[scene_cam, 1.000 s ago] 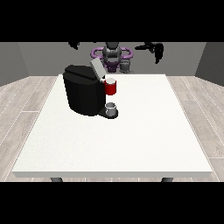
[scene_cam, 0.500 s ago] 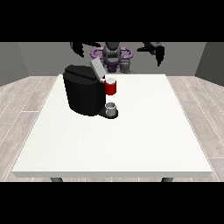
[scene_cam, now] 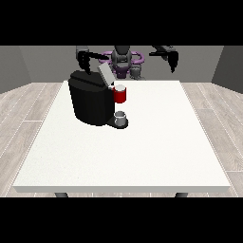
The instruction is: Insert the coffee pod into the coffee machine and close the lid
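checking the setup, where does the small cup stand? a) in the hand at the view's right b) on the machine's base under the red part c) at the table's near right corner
b: the small cup stands on the coffee machine base, directly under its red part.

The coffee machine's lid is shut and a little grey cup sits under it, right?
Not quite. The front view shows the lid tilted up and open, not shut. The rest holds: the black coffee machine stands on the white table, and a little grey cup sits under its red front part.
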`<state>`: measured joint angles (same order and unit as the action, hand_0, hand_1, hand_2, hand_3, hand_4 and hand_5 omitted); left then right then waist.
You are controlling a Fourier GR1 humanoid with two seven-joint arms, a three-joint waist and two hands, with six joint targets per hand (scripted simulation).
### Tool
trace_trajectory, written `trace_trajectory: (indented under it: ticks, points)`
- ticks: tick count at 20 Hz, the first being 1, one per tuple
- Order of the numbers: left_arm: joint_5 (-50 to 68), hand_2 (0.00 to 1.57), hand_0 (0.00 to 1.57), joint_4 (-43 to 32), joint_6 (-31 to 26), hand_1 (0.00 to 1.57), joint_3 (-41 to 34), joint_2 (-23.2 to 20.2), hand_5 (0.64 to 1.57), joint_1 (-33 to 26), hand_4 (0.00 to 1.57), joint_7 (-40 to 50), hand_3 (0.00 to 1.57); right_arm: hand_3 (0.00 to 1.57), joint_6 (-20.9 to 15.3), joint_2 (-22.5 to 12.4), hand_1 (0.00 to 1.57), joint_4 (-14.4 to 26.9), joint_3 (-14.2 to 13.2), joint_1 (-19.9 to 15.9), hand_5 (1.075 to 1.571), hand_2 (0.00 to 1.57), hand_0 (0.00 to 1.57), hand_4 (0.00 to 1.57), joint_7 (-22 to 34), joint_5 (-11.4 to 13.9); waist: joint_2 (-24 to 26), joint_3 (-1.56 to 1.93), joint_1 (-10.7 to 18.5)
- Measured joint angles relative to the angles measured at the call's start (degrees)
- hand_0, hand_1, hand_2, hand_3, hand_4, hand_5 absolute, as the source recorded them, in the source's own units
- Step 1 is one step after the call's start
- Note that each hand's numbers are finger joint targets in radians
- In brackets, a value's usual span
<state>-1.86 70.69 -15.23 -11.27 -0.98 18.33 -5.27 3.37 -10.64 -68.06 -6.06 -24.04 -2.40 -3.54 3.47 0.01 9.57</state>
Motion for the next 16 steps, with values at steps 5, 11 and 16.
trace_trajectory:
  ticks: [5,11,16]
  points:
    - [0.5,0.0,0.0,3.5,1.5,0.0,0.7,-0.9,1.571,-1.7,0.0,1.4,0.0,0.0,-0.3,1.1,0.0,1.8,1.4,-3.3,1.571,0.0,0.0,0.0,0.0,1.6,-2.1,-0.03,-1.5]
    - [1.9,0.0,0.0,6.7,2.3,0.0,1.0,-2.2,1.571,-2.4,0.0,2.8,0.0,0.0,0.1,1.1,0.0,4.0,1.5,-6.9,1.571,0.0,0.0,0.0,-0.9,3.0,-3.9,-0.14,-2.2]
    - [2.7,0.0,0.0,7.5,2.5,0.0,1.0,-3.0,1.571,-4.2,0.0,0.9,0.0,0.0,0.2,1.6,0.0,5.4,1.5,-9.6,1.571,0.0,0.0,0.0,-0.2,3.3,-4.9,-0.09,-2.7]
